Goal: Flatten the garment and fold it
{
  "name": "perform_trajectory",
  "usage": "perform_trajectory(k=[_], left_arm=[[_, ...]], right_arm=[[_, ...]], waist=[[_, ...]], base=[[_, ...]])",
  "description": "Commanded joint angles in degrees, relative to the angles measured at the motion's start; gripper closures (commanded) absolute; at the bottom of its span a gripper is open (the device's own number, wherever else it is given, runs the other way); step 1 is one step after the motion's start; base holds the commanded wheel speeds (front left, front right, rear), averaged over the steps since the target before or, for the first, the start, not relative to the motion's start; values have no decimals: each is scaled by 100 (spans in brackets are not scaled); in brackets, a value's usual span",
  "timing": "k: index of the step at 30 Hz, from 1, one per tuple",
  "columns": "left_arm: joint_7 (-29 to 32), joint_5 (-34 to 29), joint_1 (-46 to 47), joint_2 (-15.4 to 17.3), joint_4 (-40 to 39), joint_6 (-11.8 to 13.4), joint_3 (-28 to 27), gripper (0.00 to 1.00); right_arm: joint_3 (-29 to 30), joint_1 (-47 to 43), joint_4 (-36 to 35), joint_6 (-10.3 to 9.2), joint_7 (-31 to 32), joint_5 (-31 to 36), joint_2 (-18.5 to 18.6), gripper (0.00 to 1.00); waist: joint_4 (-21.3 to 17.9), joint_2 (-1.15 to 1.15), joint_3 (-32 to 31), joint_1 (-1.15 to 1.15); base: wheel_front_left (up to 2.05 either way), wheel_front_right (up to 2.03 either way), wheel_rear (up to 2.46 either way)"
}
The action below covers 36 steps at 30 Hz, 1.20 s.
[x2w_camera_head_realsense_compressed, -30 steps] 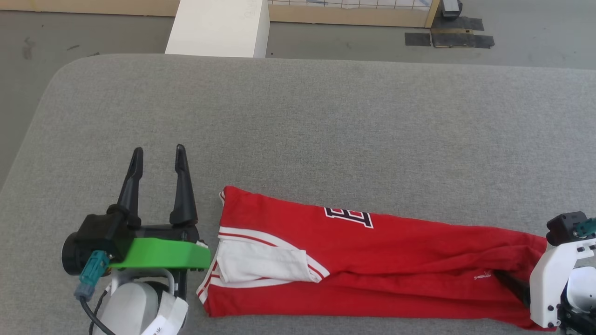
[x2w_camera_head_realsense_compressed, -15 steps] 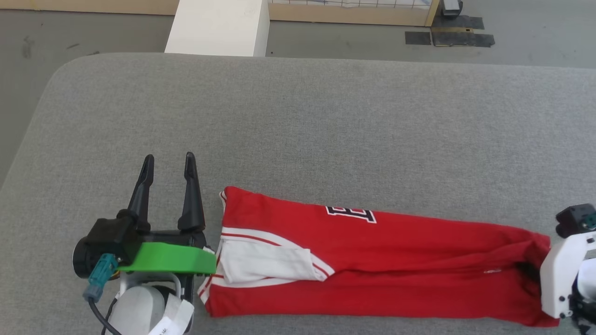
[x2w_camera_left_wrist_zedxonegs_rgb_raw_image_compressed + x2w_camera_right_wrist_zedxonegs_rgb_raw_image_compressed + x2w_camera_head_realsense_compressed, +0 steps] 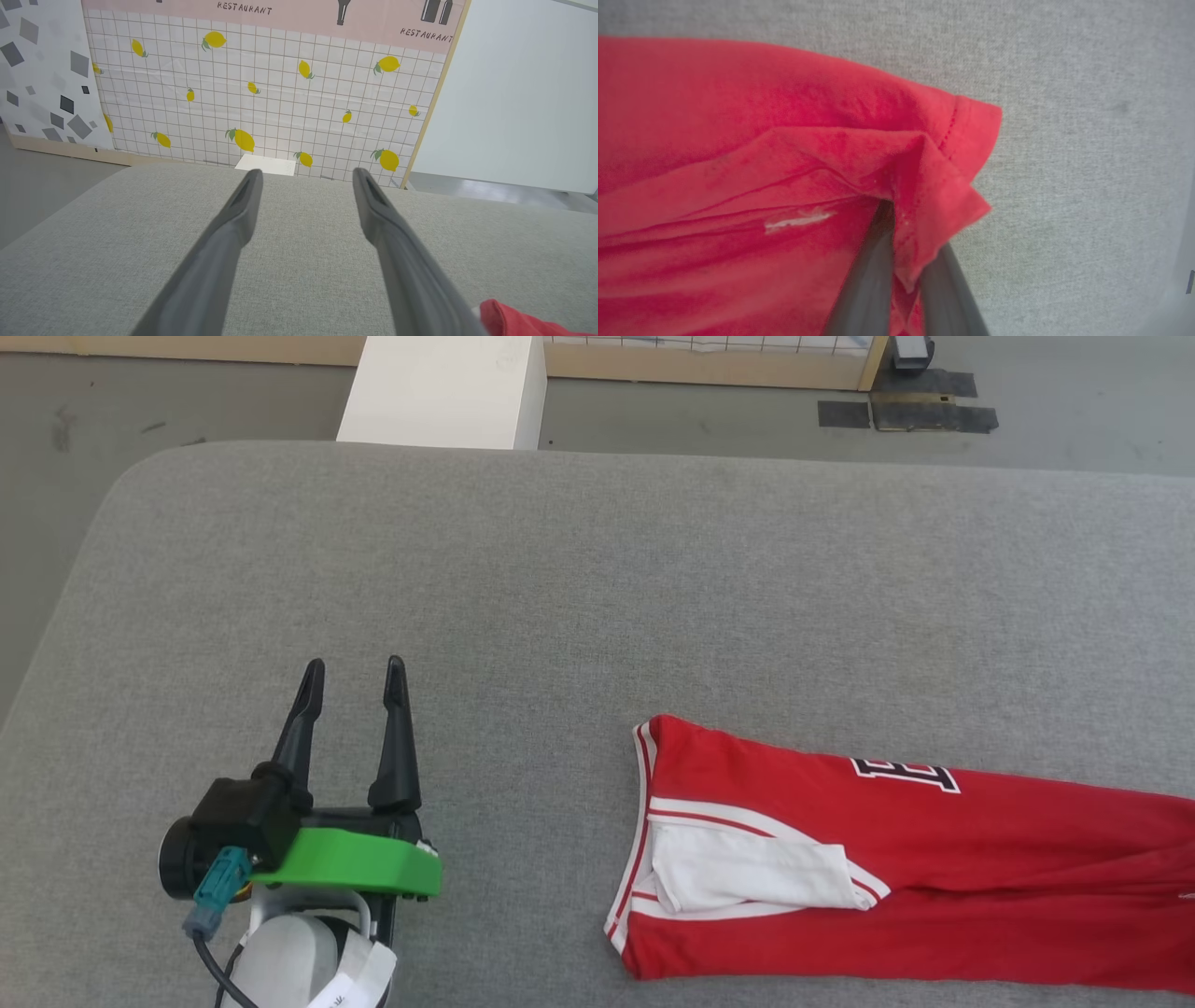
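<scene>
Shirt (image 3: 980, 896) long axis left-right, hem end pinched between right fingers (image 3: 868, 280).
Left fingers (image 3: 397, 737) spread, empty, well left of its other end.

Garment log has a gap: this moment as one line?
garment: on grey surface | right claw: shut on hem | left claw: open, empty

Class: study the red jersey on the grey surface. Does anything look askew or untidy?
Yes: the garment is bunched and creased at its hem end, where the right gripper pinches it, so that end is not flat.
</scene>
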<state>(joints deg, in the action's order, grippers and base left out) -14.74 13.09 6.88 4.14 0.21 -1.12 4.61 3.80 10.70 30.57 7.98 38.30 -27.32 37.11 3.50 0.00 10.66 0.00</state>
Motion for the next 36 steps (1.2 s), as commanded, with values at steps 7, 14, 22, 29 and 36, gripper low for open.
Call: perform_trajectory(k=[7, 14, 22, 29, 36], left_arm=[[-26, -34, -144, -35, 95, -124, -68, 0], [-26, -11, -273, -59, 125, -173, -119, 0], [-26, 17, -311, -86, 145, -220, -130, 0], [-26, 26, -292, -102, 134, -239, -117, 0], [-26, 40, -265, -115, 113, -208, -71, 0]], right_arm=[[-654, -37, -530, -49, 521, 76, 109, 100], [-1197, -456, -2357, -49, 1440, -315, 594, 100], [-1696, -487, -3980, -49, 1899, -463, 100, 100], [-2740, 221, -3945, -49, 1609, -380, -667, 100], [-3468, 911, -3242, -49, 1146, -76, -1243, 100]], waist=[[-28, 0, -209, 0], [-53, 0, -373, 0], [-30, 0, -378, 0], [101, 0, -297, 0], [303, 0, -138, 0]], base=[[0, 0, 0], [0, 0, 0], [0, 0, 0], [0, 0, 0], [0, 0, 0]])
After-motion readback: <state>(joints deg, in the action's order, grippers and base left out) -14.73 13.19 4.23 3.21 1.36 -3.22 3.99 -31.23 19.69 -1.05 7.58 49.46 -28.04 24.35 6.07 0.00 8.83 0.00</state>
